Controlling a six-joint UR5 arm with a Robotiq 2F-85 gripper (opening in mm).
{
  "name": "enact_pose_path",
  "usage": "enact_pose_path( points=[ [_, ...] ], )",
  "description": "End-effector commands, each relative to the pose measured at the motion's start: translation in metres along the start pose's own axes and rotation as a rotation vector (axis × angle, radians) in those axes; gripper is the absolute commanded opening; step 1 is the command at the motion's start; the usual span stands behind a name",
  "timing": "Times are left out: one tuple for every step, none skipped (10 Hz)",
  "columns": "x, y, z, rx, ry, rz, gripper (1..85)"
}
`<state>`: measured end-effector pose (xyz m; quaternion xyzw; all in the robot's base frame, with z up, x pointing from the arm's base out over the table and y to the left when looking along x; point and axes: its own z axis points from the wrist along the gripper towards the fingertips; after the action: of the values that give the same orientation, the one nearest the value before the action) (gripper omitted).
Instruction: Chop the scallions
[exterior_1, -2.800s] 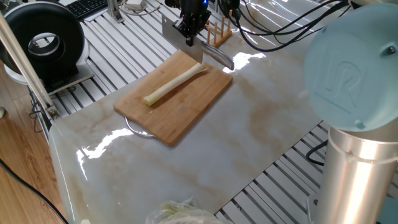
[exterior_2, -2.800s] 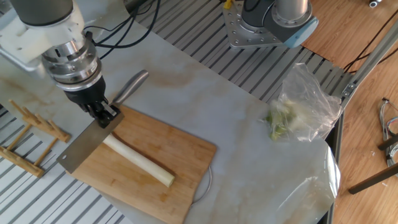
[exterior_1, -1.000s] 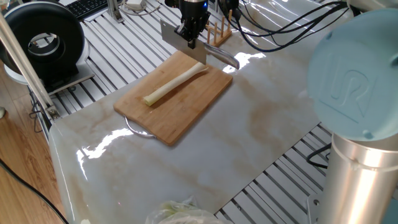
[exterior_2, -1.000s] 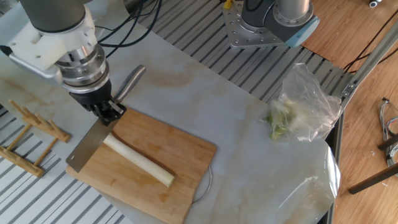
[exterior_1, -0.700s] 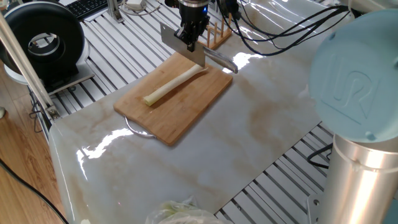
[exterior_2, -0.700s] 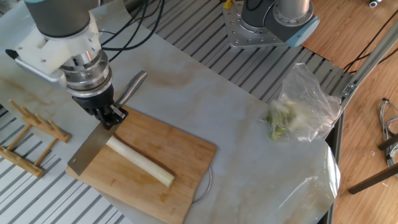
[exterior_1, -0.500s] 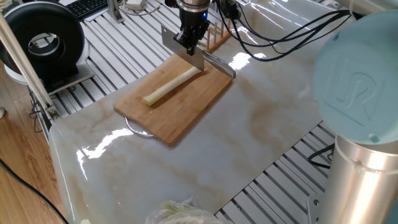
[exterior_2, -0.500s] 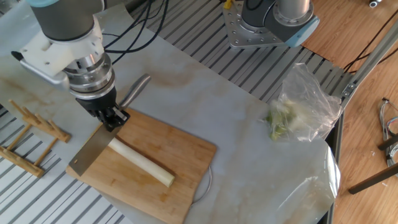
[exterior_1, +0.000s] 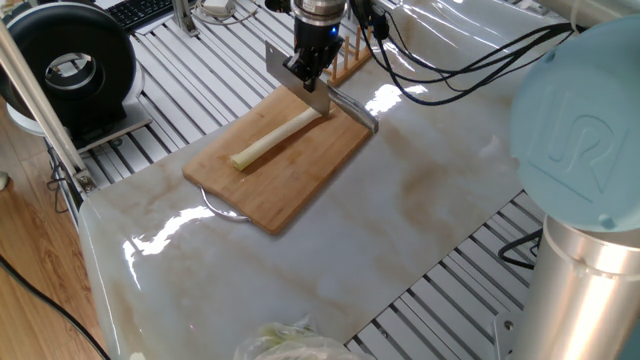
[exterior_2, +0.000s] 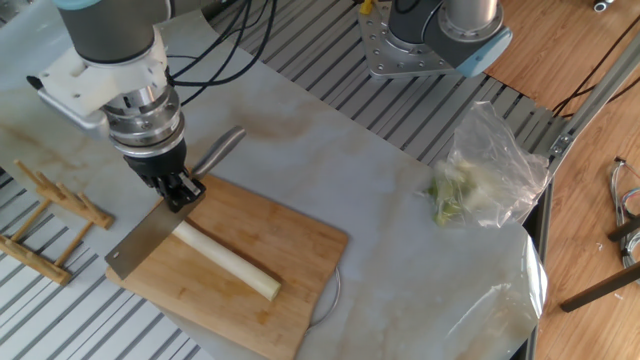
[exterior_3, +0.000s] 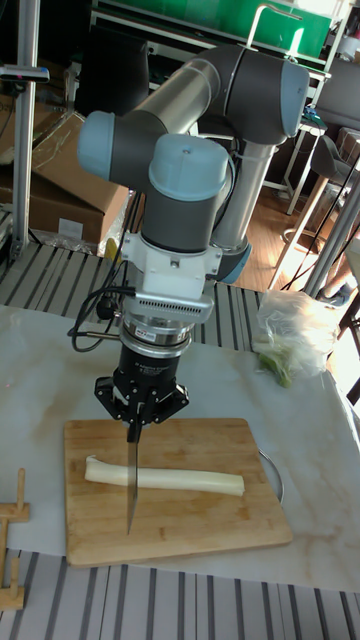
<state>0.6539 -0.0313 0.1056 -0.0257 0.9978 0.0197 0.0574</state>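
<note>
In one fixed view, a single whole scallion (exterior_1: 275, 137) lies diagonally on one bamboo cutting board (exterior_1: 300, 180) set on the marble table (exterior_1: 420, 210); the gripper (exterior_1: 309, 72) has its fingers clamped on one cleaver (exterior_1: 297, 77), whose blade stands across the stalk's far end. One wooden rack (exterior_1: 345, 52) stands behind the board. In the other fixed view, the gripper (exterior_2: 181, 193) grips the cleaver (exterior_2: 147, 241), whose blade edge meets the scallion (exterior_2: 225, 260) near its end, and one clear bag of leafy greens (exterior_2: 478, 180) lies well apart. In the tall fixed view, the gripper (exterior_3: 135, 423) holds the cleaver (exterior_3: 130, 485) edge-on, crossing the one uncut scallion (exterior_3: 165, 477) on the board (exterior_3: 180, 520).
</note>
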Motion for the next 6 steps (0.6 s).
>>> enact_pose_path(
  points=[
    [-0.006, -0.002, 0.009, -0.009, -0.026, 0.026, 1.3],
    [-0.005, -0.003, 0.011, -0.008, -0.018, 0.025, 1.3],
    [0.0, -0.003, 0.011, -0.006, -0.002, 0.022, 1.3],
    [0.002, -0.003, 0.011, -0.011, 0.0, 0.021, 1.3],
    [0.003, -0.003, 0.013, -0.01, -0.003, 0.021, 1.3],
    [0.004, -0.002, 0.015, -0.015, -0.006, 0.026, 1.3]
  ],
)
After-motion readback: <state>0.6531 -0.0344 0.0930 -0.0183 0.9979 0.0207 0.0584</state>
